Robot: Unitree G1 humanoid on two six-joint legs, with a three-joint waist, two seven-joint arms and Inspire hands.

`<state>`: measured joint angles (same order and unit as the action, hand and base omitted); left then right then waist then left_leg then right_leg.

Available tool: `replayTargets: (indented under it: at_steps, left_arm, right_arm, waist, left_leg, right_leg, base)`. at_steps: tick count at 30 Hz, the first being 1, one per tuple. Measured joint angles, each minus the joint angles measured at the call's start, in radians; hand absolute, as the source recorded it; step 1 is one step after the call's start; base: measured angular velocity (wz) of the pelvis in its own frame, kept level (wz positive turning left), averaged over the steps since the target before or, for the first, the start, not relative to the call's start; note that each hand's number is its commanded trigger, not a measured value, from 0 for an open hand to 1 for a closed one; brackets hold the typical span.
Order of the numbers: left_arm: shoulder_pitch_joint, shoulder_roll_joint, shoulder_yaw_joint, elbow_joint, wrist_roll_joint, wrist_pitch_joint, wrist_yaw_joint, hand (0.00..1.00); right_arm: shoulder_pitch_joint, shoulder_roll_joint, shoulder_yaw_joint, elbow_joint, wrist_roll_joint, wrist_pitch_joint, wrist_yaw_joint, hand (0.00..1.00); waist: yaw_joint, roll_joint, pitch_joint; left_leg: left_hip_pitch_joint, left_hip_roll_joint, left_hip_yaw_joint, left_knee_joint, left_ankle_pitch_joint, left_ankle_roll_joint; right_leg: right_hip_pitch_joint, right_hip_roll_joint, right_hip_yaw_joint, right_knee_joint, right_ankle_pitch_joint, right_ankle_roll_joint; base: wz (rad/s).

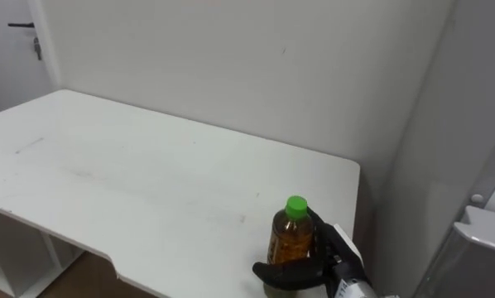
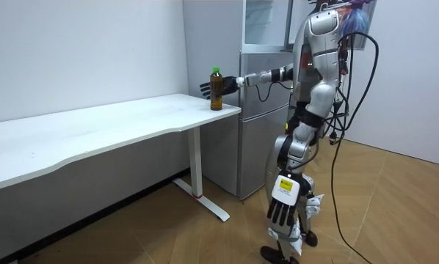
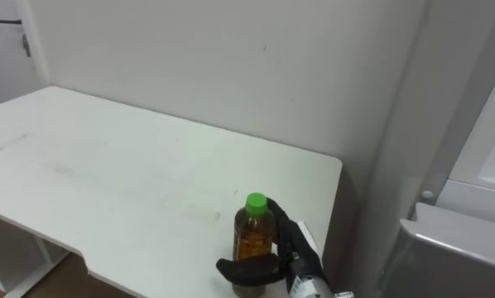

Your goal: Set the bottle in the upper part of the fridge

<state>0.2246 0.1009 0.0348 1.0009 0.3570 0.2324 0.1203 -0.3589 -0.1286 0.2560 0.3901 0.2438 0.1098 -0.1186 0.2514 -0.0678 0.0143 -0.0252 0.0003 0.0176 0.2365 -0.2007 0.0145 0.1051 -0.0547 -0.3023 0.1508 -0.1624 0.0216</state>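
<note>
The bottle (image 1: 293,236) has a green cap and amber liquid. It stands upright on the white worktop (image 1: 148,182), close to the corner on the robot's right, the end nearest the fridge (image 2: 260,110). The right robot hand (image 1: 324,244) comes in from the lower right and is open around the middle of the bottle: the thumb curls across the front, and the fingers reach out straight past the far side. In the room view the bottle's base looks to rest on the worktop surface, with the right arm stretched out level from the shoulder to reach it.

The left robot hand (image 2: 282,209) hangs low beside the robot's thigh, fingers pointing down and loosely straight, touching nothing.

The robot stands upright on the wooden floor (image 2: 396,213), just in front of the grey fridge, turned toward the worktop and the white wall (image 1: 231,58) behind it. The fridge stands just beside the worktop's end, on the room view's right. Its upper section rises behind the robot's shoulder and shows a pale inside with a shelf, so it appears to be open. From the head views, the fridge's grey edge rises along the right side. At the far left of the eye views, a door (image 1: 7,50) with a dark handle is set in the wall beyond the worktop.
</note>
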Motion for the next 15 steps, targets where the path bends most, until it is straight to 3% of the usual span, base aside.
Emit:
replayTargets:
  at_steps: [8,9,12,15]
  left_arm:
    - [0.005,0.000,0.002,0.000,0.000,0.005,-0.008,0.00]
    - [0.006,0.001,0.004,0.000,0.000,0.005,-0.016,0.00]
    - [0.008,0.001,0.004,0.001,0.000,0.005,-0.026,0.00]
    - [0.014,0.000,0.004,0.001,0.000,0.005,-0.030,0.00]
  right_arm:
    - [-0.005,-0.001,-0.005,0.032,0.103,0.001,-0.002,0.02]
    - [-0.005,0.000,-0.005,0.032,0.123,0.001,-0.001,0.52]
    - [-0.006,0.001,-0.005,0.032,0.151,0.001,0.002,1.00]
    - [-0.005,0.001,-0.005,0.032,0.172,0.001,0.002,1.00]
  waist:
    - [0.001,0.007,-0.0022]
    - [0.001,0.010,-0.0033]
    - [0.001,0.016,-0.0022]
    - [0.000,0.020,0.0000]
  left_leg:
    - [0.001,0.000,0.002,0.001,0.000,0.000]
    - [0.001,0.000,0.003,0.000,0.000,0.000]
    - [0.001,0.000,0.003,-0.002,0.000,0.000]
    - [0.005,0.000,0.003,-0.003,0.000,-0.001]
  right_leg:
    - [0.002,0.000,-0.001,0.000,0.000,0.000]
    - [0.002,0.000,-0.001,0.000,0.000,0.000]
    - [0.003,0.000,-0.001,0.000,0.000,0.000]
    - [0.008,0.000,0.000,-0.001,0.000,0.000]
  base:
    - [0.01]
    - [0.00]
    - [0.00]
    - [0.00]
